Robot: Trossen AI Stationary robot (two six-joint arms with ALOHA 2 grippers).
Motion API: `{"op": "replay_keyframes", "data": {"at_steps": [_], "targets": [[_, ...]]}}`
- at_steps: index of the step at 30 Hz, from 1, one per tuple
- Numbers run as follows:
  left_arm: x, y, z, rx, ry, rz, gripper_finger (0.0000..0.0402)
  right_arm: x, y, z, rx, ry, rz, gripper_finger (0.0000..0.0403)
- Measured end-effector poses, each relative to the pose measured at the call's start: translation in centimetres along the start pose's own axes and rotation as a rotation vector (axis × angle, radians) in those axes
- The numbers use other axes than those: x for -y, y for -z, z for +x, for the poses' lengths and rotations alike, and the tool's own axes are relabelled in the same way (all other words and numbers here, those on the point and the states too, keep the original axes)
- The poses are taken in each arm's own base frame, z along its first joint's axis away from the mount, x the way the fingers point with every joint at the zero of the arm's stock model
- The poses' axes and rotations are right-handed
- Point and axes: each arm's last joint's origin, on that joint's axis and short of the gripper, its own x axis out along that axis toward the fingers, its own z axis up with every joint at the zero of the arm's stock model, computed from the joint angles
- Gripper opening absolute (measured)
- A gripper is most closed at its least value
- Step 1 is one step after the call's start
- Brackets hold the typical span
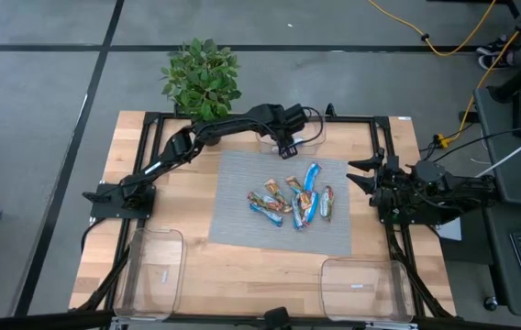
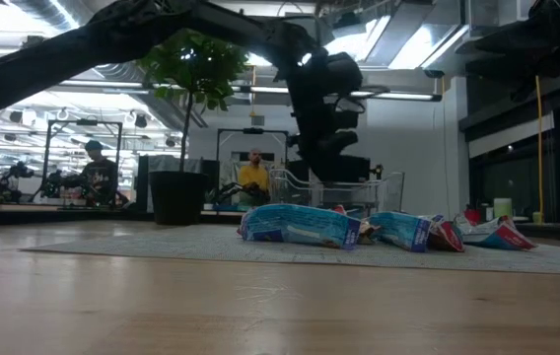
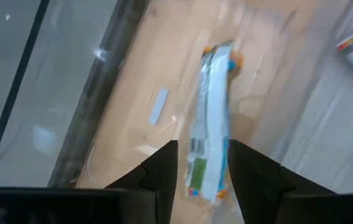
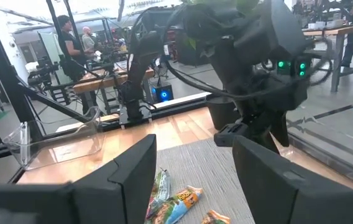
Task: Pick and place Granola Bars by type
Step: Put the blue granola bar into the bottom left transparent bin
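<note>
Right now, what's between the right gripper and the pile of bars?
Only bare grey mat, as the high view shows. The right gripper is open, and the nearest bar lies clear of it.

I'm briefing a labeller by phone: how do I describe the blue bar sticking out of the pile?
Find the grey mat in the middle of the wooden table, then the heap of granola bars on it. The bar is bright blue and juts from the heap's edge toward the far edge of the table, while the others lie bunched together.

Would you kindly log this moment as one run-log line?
left gripper: part open above granola bar, at far bin | right gripper: open, waiting at right edge | pile of bars on mat
</note>
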Motion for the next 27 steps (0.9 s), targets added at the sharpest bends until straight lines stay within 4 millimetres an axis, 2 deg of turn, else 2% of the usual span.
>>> {"op": "replay_keyframes", "data": {"at_steps": [7,13,27], "targets": [[1.5,-0.8,-3.4,0.078,0.031,0.015,0.0134,-0.1,-0.4,0.0,0.036,-0.008,0.058,0.0213],[2.6,-1.3,-7.6,0.162,0.047,0.033,0.0134,-0.1,-0.3,0.0,0.034,-0.008,0.050,0.0213],[5.9,-1.0,-16.1,0.325,0.149,0.194,0.0130,-0.1,-0.3,0.0,0.033,-0.007,0.050,0.0213]]}}
